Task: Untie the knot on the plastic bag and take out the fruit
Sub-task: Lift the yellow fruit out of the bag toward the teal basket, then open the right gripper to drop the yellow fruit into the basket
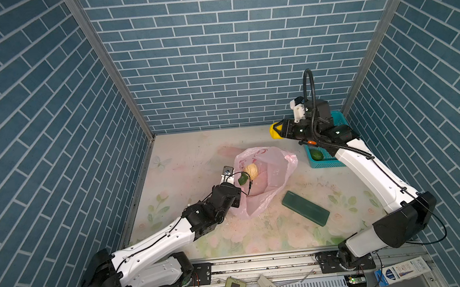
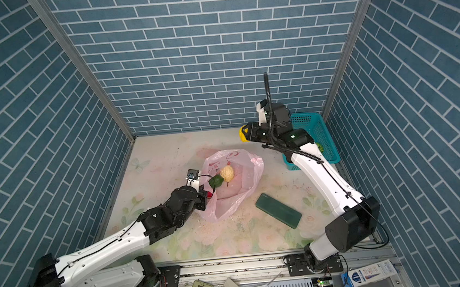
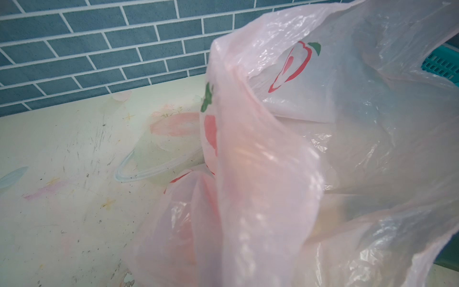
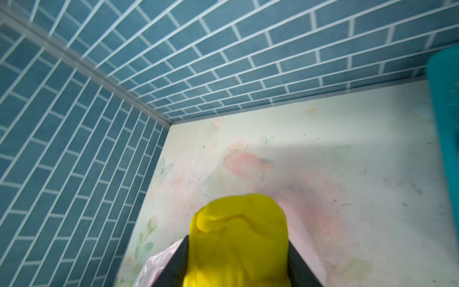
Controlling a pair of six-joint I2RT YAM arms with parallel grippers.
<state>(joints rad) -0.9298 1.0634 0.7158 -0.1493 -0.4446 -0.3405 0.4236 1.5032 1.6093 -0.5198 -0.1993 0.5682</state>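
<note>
Fingers (image 4: 177, 266) of the right gripper (image 1: 277, 131) stand half spread and clamp the yellow fruit (image 4: 238, 223) from two sides, across its thick body. It is raised in the air near the teal basket (image 1: 328, 164), well apart from the plastic bag (image 1: 271, 174). Its skin looks smooth and a little creased, so I judge it light and rubbery, able to squirm out if squeezed hard. On the left gripper (image 1: 237, 199) the fingers are hidden, but they are pressed together, and because pink film rises directly before its camera I judge that they pinch the bag's rim. No knot shows, and the mouth gapes open on the table (image 1: 184, 159). This film is thin, crinkly and slippery and would collapse if released, so the rim is the right place to hold. Inside lie a cream fruit (image 1: 251, 170) and a dark green fruit (image 1: 242, 179), touching each other; each is best taken across its widest part, without catching film. Two green fruits and an orange one lie in the basket.
</note>
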